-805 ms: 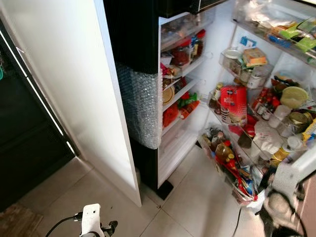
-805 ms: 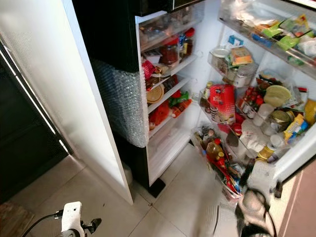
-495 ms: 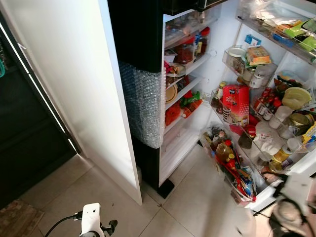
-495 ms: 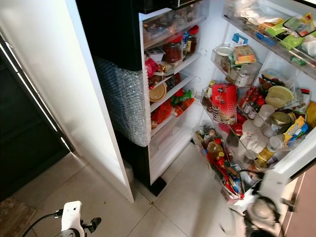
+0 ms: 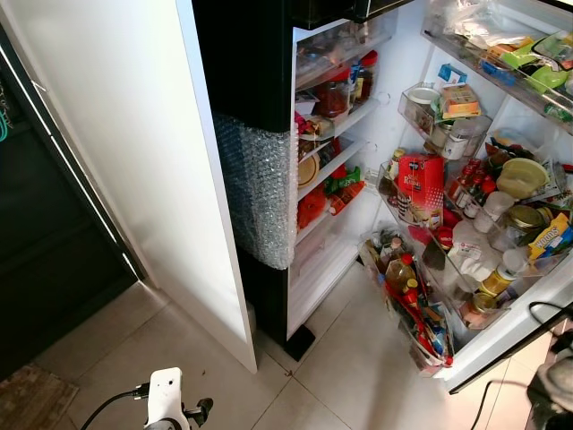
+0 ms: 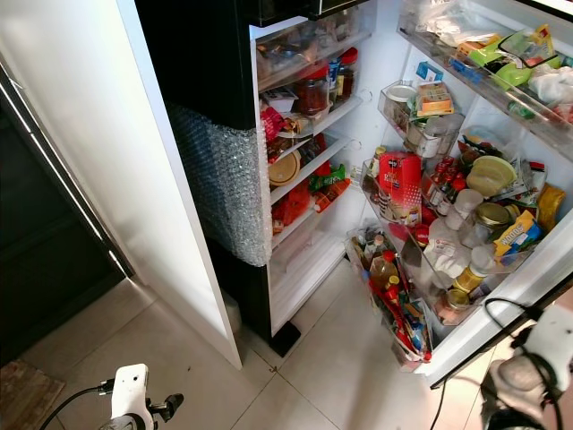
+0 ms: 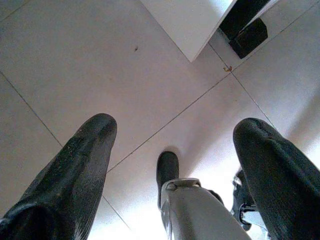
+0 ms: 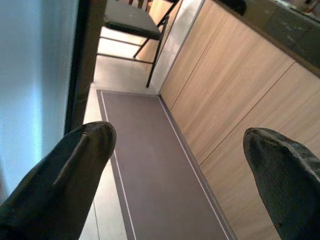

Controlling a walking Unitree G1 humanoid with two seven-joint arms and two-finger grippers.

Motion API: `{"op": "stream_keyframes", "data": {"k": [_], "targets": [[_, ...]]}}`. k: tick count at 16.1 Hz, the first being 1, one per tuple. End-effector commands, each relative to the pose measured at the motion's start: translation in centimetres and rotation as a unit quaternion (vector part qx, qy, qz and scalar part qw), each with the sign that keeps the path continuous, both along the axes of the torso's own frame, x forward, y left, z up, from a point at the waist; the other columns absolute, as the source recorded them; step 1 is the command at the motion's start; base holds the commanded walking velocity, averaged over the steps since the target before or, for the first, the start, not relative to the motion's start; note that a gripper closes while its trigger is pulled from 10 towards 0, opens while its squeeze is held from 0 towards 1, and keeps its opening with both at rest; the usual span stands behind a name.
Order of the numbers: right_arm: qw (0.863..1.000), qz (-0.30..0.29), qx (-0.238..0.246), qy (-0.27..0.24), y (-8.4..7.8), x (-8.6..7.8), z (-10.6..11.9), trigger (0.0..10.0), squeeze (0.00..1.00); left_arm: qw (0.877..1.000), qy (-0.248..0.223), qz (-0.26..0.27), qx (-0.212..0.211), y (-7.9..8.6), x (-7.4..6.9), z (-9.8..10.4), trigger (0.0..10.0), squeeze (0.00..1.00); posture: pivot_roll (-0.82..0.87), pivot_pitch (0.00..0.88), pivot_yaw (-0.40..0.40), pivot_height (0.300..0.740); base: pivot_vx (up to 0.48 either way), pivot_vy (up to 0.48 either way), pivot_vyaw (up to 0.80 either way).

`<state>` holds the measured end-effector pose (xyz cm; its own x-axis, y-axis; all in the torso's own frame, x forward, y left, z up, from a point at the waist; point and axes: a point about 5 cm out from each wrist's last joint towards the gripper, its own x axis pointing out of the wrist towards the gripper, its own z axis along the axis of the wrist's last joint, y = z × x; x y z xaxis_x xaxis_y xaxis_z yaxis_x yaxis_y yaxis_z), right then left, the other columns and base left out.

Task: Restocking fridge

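The fridge stands open in front of me, its inner shelves (image 5: pixel 345 121) holding jars, red packets and a bowl. Its open door (image 6: pixel 510 309) swings out to the right, and the racks are crammed with bottles, jars, a red pouch (image 5: pixel 423 184) and an oil bottle (image 5: pixel 400 269). My left arm (image 5: pixel 166 401) hangs low at the bottom left. In the left wrist view the left gripper (image 7: pixel 175 130) is open over bare floor tiles. My right arm (image 6: pixel 528 372) sits just beyond the door's outer edge. The right gripper (image 8: pixel 180 135) is open and holds nothing.
Bubble wrap (image 5: pixel 260 197) covers the fridge's black side panel. A white wall panel (image 5: pixel 116 152) stands to its left and a dark doorway (image 5: pixel 45 242) further left. The right wrist view shows a brown floor mat (image 8: pixel 160 170), wooden cabinets (image 8: pixel 235 95) and a chair (image 8: pixel 135 22).
The fridge door now stands a little less open. My right arm has drawn back to the right and higher, off the door's edge. The left arm is unchanged.
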<state>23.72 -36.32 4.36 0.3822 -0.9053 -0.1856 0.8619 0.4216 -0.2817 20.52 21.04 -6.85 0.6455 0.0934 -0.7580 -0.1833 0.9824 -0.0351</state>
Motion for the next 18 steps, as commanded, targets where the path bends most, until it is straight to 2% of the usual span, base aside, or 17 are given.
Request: {"op": "stream_keyframes", "data": {"k": [1,4,10,18], "targets": [[1.000,-0.018,-0.007,-0.018,-0.7,0.1,0.9,10.0,0.00,1.000,0.005,0.001,0.003,0.0,-0.1,-0.1,10.0,0.00,-0.04,0.000,-0.029,0.740,0.000,0.000,0.00],[0.998,-0.040,-0.020,-0.035,-1.8,0.3,2.2,10.0,0.00,1.000,0.005,0.005,0.003,0.0,-0.2,-0.1,10.0,0.00,-0.05,0.000,-0.029,0.740,0.000,0.000,0.00],[0.996,-0.056,-0.035,-0.054,-2.7,0.7,3.8,10.0,0.00,1.000,0.003,0.007,0.001,0.0,-0.2,-0.1,10.0,0.00,-0.05,0.000,-0.028,0.740,0.000,0.000,0.00],[0.997,-0.039,-0.028,-0.066,-2.5,1.3,4.1,10.0,0.00,1.000,0.003,-0.001,0.002,0.1,-0.3,-0.1,10.0,0.00,-0.06,0.000,-0.012,0.740,0.000,0.000,0.00]]}}
